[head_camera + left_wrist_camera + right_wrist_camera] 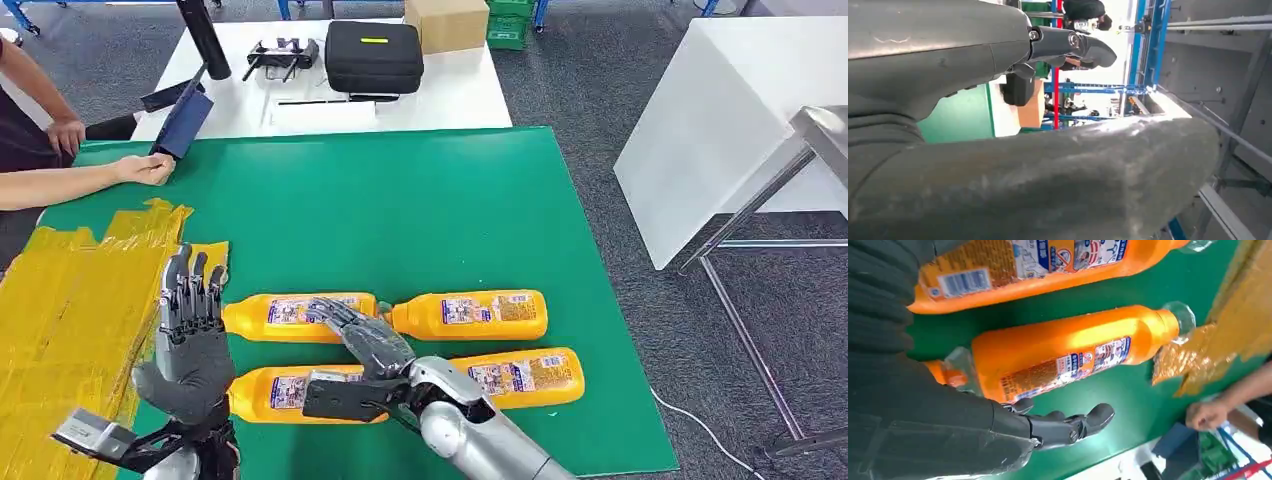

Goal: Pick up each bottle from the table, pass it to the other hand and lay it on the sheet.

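Several orange bottles lie on their sides in two rows on the green mat. My right hand stretches flat and open over the far left bottle, its fingers just above that bottle, holding nothing. The near left bottle lies under my right wrist. My left hand stands upright beside the bottles' caps, fingers spread and empty, at the edge of the crumpled yellow sheet. Its thumb fills much of the left wrist view.
A person's hands rest at the mat's far left corner, beside a dark blue folder. Behind the mat a white table carries a black case and a cardboard box. Another white table stands to the right.
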Action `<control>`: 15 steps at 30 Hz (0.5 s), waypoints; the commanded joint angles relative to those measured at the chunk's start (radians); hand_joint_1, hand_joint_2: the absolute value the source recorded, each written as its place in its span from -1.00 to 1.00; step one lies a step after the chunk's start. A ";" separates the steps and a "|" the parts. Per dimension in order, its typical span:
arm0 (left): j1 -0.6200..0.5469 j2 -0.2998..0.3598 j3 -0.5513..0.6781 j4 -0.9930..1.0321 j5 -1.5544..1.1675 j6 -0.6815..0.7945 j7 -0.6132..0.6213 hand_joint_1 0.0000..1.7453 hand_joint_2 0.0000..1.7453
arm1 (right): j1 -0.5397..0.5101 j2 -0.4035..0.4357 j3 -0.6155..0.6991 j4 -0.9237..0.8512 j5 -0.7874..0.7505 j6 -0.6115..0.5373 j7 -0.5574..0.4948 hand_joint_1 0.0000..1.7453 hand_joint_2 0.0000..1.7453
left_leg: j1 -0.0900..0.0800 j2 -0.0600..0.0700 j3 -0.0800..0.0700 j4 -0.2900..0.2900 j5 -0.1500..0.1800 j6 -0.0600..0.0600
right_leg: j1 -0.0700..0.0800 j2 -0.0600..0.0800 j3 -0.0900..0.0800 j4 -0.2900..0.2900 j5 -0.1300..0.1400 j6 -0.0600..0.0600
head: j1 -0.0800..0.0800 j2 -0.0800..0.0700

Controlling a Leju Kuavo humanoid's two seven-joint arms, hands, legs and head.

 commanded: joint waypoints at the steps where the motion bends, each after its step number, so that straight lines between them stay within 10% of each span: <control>1: -0.064 0.008 0.006 0.111 0.010 -0.005 -0.005 -1.00 -1.00 | -0.119 0.028 0.101 0.207 -0.009 0.020 0.017 -1.00 1.00 | 0.001 0.001 0.006 0.000 -0.002 -0.003 | 0.001 0.000 0.006 -0.001 -0.002 -0.001 | 0.000 0.000; 15: -0.101 0.008 0.002 0.168 0.024 -0.013 -0.009 -1.00 -1.00 | -0.155 0.047 0.194 0.262 -0.106 0.134 -0.016 -1.00 1.00 | 0.001 0.001 0.005 0.001 -0.002 -0.004 | 0.001 0.000 0.006 0.000 -0.002 -0.002 | 0.000 0.000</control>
